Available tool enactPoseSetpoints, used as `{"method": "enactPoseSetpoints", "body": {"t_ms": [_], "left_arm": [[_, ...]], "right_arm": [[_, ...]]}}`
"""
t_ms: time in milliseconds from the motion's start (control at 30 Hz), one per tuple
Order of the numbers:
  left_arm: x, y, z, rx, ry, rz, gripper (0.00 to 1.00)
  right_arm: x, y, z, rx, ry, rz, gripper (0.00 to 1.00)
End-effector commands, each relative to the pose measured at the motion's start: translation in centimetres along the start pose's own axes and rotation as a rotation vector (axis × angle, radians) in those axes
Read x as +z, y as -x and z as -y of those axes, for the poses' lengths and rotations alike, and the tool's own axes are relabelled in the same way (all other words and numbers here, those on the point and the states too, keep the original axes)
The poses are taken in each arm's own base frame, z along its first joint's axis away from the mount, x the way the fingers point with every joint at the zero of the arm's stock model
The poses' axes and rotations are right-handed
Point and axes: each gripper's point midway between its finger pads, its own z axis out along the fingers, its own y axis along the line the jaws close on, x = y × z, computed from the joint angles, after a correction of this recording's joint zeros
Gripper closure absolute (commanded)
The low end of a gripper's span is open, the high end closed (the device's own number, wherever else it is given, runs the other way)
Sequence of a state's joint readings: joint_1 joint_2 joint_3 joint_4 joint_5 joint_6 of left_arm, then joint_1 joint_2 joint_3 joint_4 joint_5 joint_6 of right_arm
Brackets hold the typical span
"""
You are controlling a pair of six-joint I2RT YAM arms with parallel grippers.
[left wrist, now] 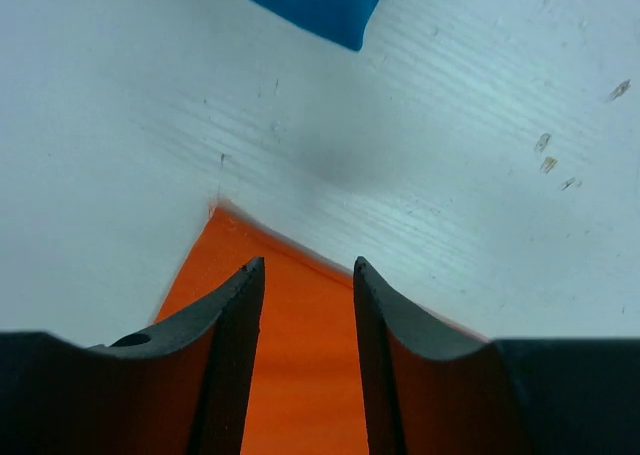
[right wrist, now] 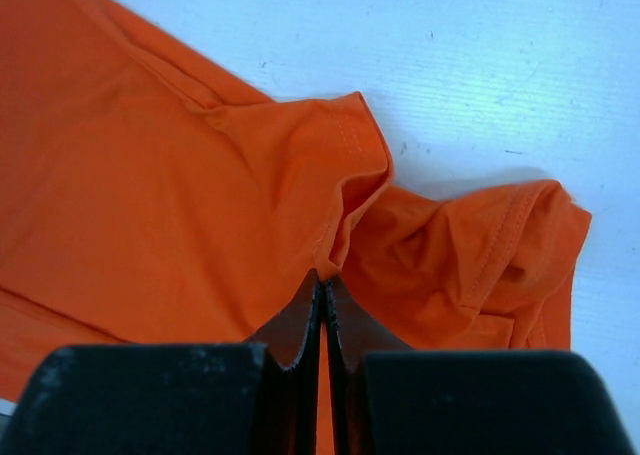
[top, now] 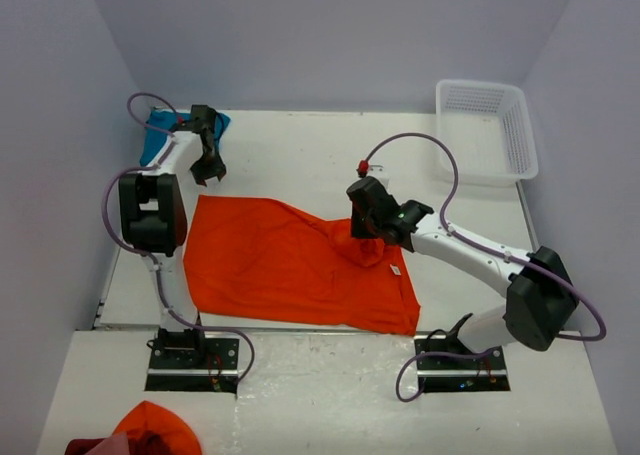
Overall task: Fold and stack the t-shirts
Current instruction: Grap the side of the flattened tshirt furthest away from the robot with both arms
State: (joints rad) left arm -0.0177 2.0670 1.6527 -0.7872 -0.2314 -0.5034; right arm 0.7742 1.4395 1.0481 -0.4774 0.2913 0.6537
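Note:
The orange t-shirt (top: pixel 280 265) lies spread across the middle of the table, with its small white label (top: pixel 396 270) near the right side. My right gripper (top: pixel 366 243) is shut on a bunched fold of that shirt (right wrist: pixel 200 195), and the cloth rises in a ridge to my closed tips (right wrist: pixel 322 281). My left gripper (top: pixel 207 171) hovers over the shirt's far left corner (left wrist: pixel 300 355). It stands open (left wrist: pixel 307 267) with nothing between its fingers. The teal-blue t-shirt (top: pixel 158 135) lies at the back left corner, and its edge (left wrist: pixel 310 0) shows at the top of the left wrist view.
A white plastic basket (top: pixel 486 127) stands at the back right. On the near ledge at the bottom left lies another orange cloth (top: pixel 152 430). Walls close in the table on the left, back and right.

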Motion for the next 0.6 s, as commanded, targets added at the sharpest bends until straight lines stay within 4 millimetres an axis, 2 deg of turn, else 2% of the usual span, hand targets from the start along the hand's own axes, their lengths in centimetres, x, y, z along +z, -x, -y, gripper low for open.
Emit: {"method": "enactPoseSetpoints", "body": {"t_ms": [0,33,300,567], "left_arm": [[-0.1,1.1,-0.9,0.016,0.027,-0.006,0.57],[0.2,1.3,-2.0,-0.008,0.038,-0.011,0.56],[0.4,0.9,-3.6,0.001,0.069,-0.036,0.54],[1.4,0.0,-3.4,0.014,0.068,-0.08,0.53]], "right_arm": [[-0.2,0.4,0.3,0.001,0.025,0.023,1.0],[-0.4,0.7,0.5,0.009,0.027,0.03,1.0],[-0.3,1.3,1.5,0.042,0.035,0.041,1.0],[-0.6,1.4,1.9,0.054,0.044,0.053,1.0]]}}
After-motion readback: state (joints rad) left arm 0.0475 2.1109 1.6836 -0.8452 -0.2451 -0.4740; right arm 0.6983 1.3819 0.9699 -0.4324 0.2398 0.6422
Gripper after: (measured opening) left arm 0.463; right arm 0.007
